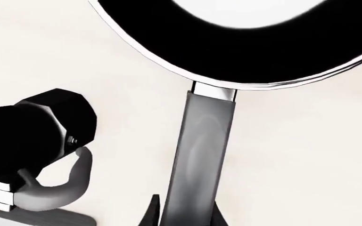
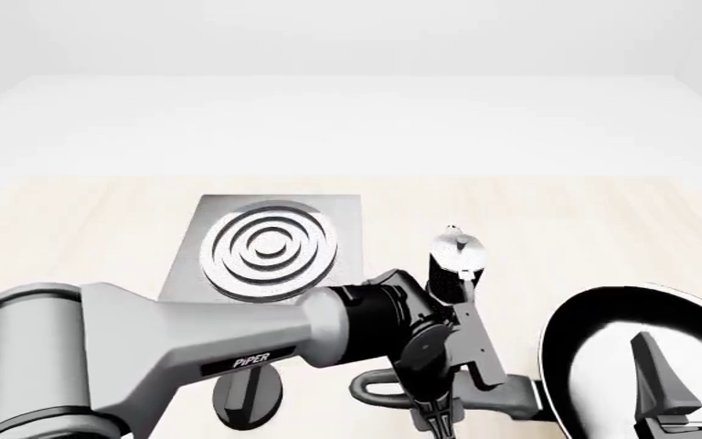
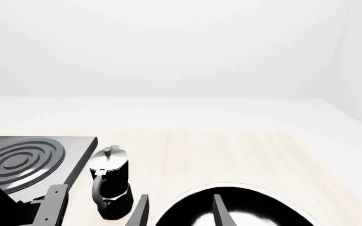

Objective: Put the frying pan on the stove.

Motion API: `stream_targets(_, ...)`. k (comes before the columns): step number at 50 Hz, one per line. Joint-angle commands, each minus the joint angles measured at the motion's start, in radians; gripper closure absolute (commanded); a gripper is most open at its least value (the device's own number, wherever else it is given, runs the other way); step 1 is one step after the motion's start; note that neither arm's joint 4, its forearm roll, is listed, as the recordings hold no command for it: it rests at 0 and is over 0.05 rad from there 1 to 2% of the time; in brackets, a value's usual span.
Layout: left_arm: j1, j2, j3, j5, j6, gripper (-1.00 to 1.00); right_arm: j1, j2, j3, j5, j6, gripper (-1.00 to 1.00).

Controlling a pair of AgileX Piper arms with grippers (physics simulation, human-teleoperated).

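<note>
The black frying pan [image 2: 607, 343] lies at the table's near right, its long grey handle [image 1: 201, 150] pointing left. My left gripper [image 1: 187, 215] sits over that handle, one finger tight against each side, shut on it; in the front view the gripper [image 2: 439, 416] is by the front edge. The stove [image 2: 268, 247], a dark square plate with silver rings, lies farther back and to the left, with nothing on it. My right gripper [image 3: 179, 208] hovers open above the pan's bowl, holding nothing.
A black-and-silver moka pot [image 2: 455, 261] stands upright between the stove and the pan, close behind my left wrist. A small black knob [image 2: 249, 395] lies under the left forearm near the front edge.
</note>
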Motion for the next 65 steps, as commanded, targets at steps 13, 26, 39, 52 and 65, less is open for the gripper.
stream_targets(13, 0.034, -0.036, -0.092, 0.085, 0.101, 1.0, 0.0, 0.0, 0.0, 0.0, 0.0, -1.0)
stream_targets(26, 0.037, -0.072, -0.127, 0.125, 0.137, 1.0, 0.0, 0.0, 0.0, 0.0, 0.0, -1.0)
stream_targets(39, 0.055, -0.088, -0.156, 0.155, 0.182, 1.0, 0.0, 0.0, 0.0, 0.0, 0.0, -1.0)
stream_targets(52, 0.078, -0.12, -0.178, 0.173, 0.235, 1.0, 0.0, 0.0, 0.0, 0.0, 0.0, -1.0)
stream_targets(65, 0.094, -0.162, -0.196, 0.191, 0.26, 1.0, 0.0, 0.0, 0.0, 0.0, 0.0, -1.0)
